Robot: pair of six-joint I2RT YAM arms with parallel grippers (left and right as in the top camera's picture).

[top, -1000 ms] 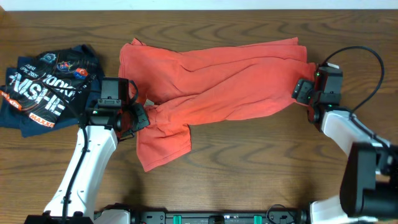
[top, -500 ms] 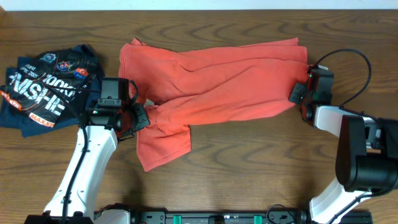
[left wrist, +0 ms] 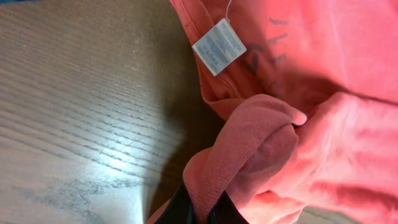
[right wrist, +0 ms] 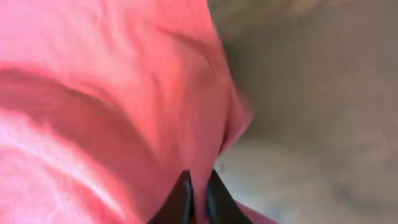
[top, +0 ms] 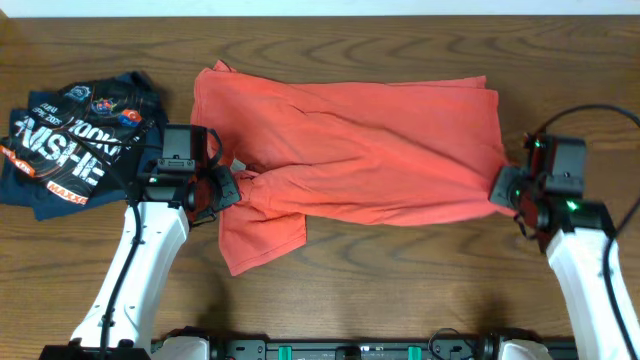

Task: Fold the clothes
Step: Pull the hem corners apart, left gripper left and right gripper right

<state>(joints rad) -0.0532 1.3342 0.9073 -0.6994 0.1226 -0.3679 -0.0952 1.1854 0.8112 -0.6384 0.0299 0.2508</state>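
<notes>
Item: coral-red T-shirt [top: 350,150], soft cloth, is lying across the middle of the table [top: 400,290], stretched from left to right, plain side mostly up and creased diagonally. A loose flap [top: 262,235], probably a sleeve, is trailing toward the near left. A white care label [left wrist: 219,46] is showing at the rumpled left end.

Left gripper [top: 225,187]: jaws are pinching a bunched fold of the shirt's left end, seen narrow on cloth in the left wrist view [left wrist: 202,210].

Right gripper [top: 503,187]: jaws are nipping the near right corner of the shirt, narrow on cloth in the right wrist view [right wrist: 198,194], though that view is blurred.

Dark navy shirt [top: 75,140], lettered, is sitting folded at the far left, apart from the work.

Progress, as judged: the task is only beginning. The garment is being held taut for spreading. No finished fold is showing, so smoothing, turning in the sleeves and folding the body are all remaining.
</notes>
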